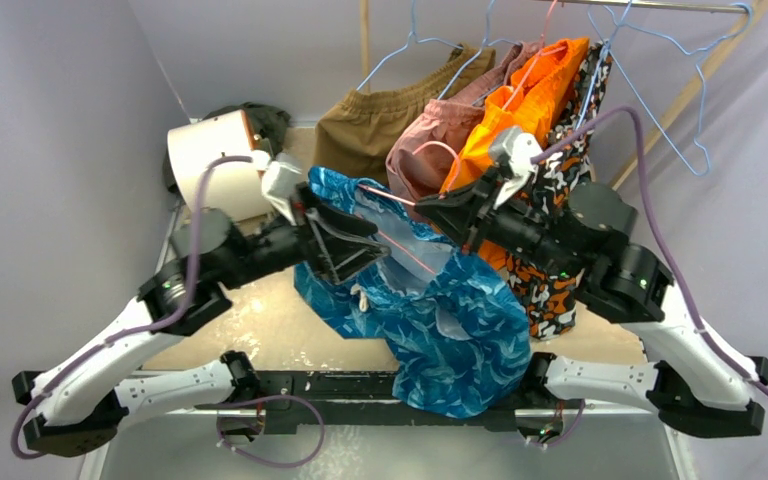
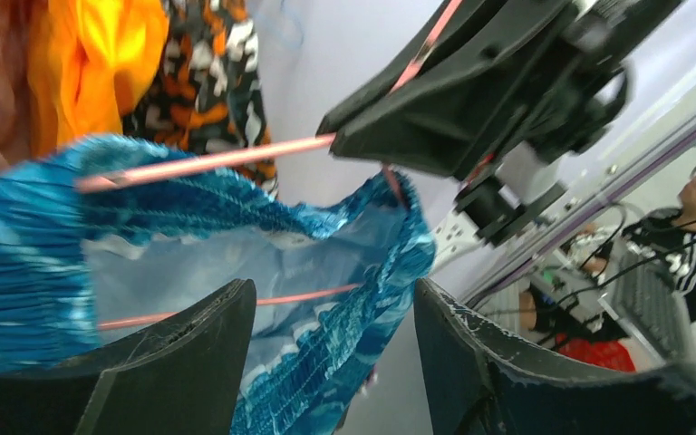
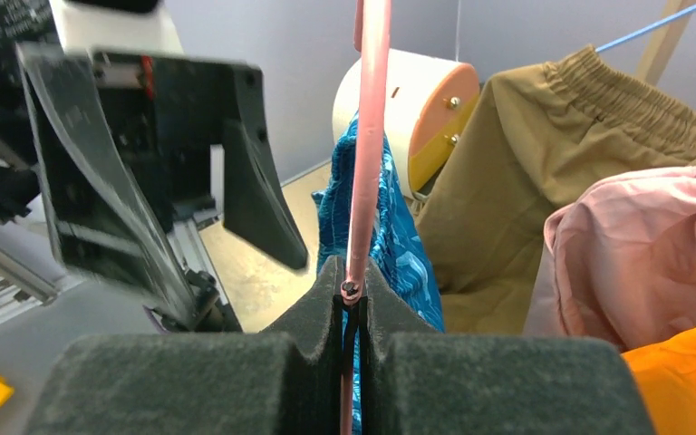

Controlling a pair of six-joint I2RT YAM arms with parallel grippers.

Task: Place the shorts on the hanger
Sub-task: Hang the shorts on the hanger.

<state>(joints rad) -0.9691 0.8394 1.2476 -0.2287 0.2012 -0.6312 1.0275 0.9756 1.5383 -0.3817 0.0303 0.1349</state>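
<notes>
Slippage worries me most: the shorts [image 1: 430, 300] hang half-threaded on the hanger [image 2: 208, 163], mid-air above the tabletop [image 1: 260, 325], their bulk sagging low at its near edge. My left end effector [image 2: 331, 299] stands apart, gripping nothing; the right end effector [image 3: 352, 304] is clamped on the hanger wire. Any tilt could let the slick fabric slide off.

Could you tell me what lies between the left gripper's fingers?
Nothing; the waistband of the shorts and the hanger wire are beyond the open fingertips, as shown in the left wrist view.
</notes>
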